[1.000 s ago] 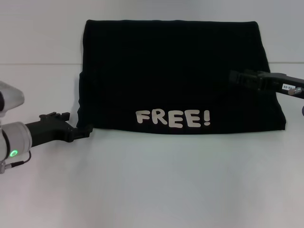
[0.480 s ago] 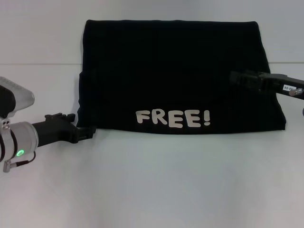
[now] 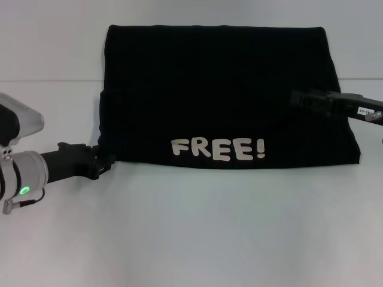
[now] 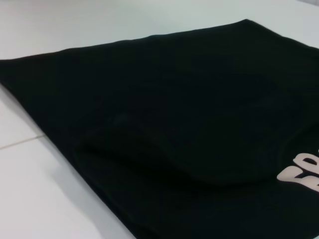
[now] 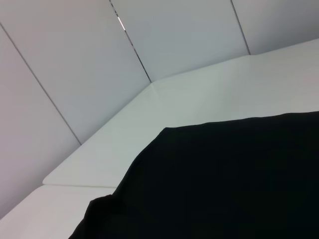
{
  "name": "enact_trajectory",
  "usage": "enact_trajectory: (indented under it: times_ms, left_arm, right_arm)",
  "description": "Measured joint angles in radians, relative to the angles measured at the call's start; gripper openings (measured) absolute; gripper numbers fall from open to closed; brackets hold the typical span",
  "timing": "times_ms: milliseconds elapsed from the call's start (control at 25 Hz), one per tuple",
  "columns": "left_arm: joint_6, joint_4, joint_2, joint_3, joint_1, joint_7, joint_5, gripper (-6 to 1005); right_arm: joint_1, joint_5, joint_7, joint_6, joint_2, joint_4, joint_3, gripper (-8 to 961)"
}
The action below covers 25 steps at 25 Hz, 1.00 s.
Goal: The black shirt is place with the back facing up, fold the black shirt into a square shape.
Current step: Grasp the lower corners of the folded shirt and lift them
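Note:
The black shirt (image 3: 215, 89) lies flat on the white table as a wide folded shape, with cream "FREE!" lettering (image 3: 218, 148) along its near edge. My left gripper (image 3: 106, 162) sits low on the table at the shirt's near left corner, its tip touching the cloth edge. My right gripper (image 3: 294, 97) hovers over the shirt's right side, reaching in from the right. The left wrist view shows the shirt (image 4: 174, 114) close up with a folded layer and part of the lettering (image 4: 301, 175). In the right wrist view only the shirt (image 5: 224, 184), table and wall panels appear.
The white table (image 3: 197, 227) stretches in front of the shirt and to both sides. Grey wall panels (image 5: 75, 74) stand behind the table's far edge.
My left gripper first moved right toward the shirt's corner, then drew back slightly to the left. The right gripper barely moved. The shirt has not moved.

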Motion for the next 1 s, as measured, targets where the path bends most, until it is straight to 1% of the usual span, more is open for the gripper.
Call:
enact_trajectory:
  times_ms: [200,360,480,600,720,880,1000]
  left_arm:
    - [0.002,-0.003,0.002,0.000,-0.006,0.000,0.003,428]
    - [0.002,-0.003,0.002,0.000,-0.007,-0.002,0.004,264]
    - [0.002,-0.001,0.003,0.000,-0.007,-0.002,0.004,135]
    - [0.002,0.002,0.005,0.000,-0.008,-0.002,0.004,4]
    - [0.002,0.003,0.006,0.000,-0.008,-0.002,0.004,2]
    - [0.002,0.004,0.006,0.000,-0.008,-0.003,0.004,2]
    - [0.002,0.004,0.006,0.000,-0.008,-0.003,0.004,2]
  right_arm:
    - [-0.011,-0.023,0.035,-0.002,-0.012,0.000,-0.005,673]
    - [-0.027,-0.028,0.066,-0.007,-0.028,-0.001,-0.003,672]
    - [-0.041,-0.030,0.090,-0.008,-0.041,-0.001,-0.003,671]
    - [-0.054,-0.057,0.146,-0.010,-0.060,-0.003,-0.005,670]
    - [-0.064,-0.102,0.219,-0.011,-0.077,-0.011,-0.005,670]
    - [-0.067,-0.213,0.353,-0.012,-0.098,-0.033,-0.005,669]
    - [-0.067,-0.287,0.414,-0.010,-0.101,-0.056,-0.005,668]
